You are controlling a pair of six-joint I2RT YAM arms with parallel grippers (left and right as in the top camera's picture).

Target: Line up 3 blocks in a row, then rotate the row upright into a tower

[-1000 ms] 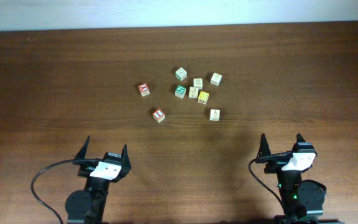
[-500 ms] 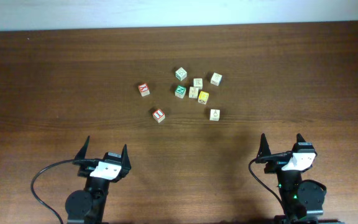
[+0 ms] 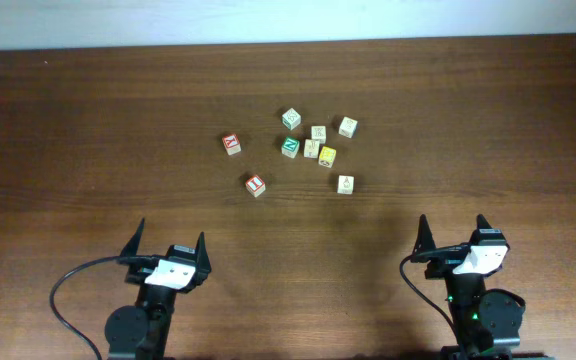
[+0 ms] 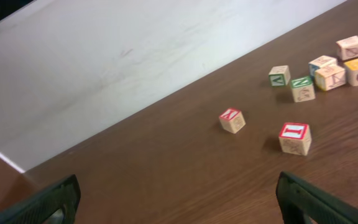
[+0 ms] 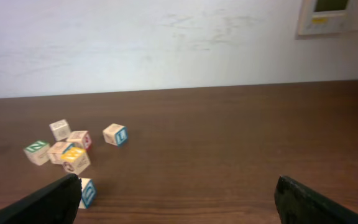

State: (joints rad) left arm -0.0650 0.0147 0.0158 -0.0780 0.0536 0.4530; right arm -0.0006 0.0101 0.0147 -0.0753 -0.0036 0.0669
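Note:
Two blocks with red-and-white letter faces sit left of the cluster, one [image 3: 231, 144] farther back and one [image 3: 255, 185] nearer; the left wrist view shows them too [image 4: 232, 120] [image 4: 294, 137]. A pale tan block [image 3: 345, 184] with a small yellowish figure stands alone at the cluster's near right. In the right wrist view it [image 5: 87, 192] shows a blue side beside my left finger. My left gripper [image 3: 170, 238] [image 4: 178, 186] and right gripper [image 3: 453, 225] [image 5: 178, 186] rest near the front edge, both open and holding nothing, well short of the blocks.
Other cubes crowd the middle of the brown table [image 3: 88, 120]: two green-faced ones [image 3: 289, 146] [image 3: 291, 119], a bright yellow one [image 3: 327, 156] and three pale ones [image 3: 318, 132] [image 3: 311, 149] [image 3: 348, 126]. A white wall [image 5: 166, 37] runs behind the table's far edge.

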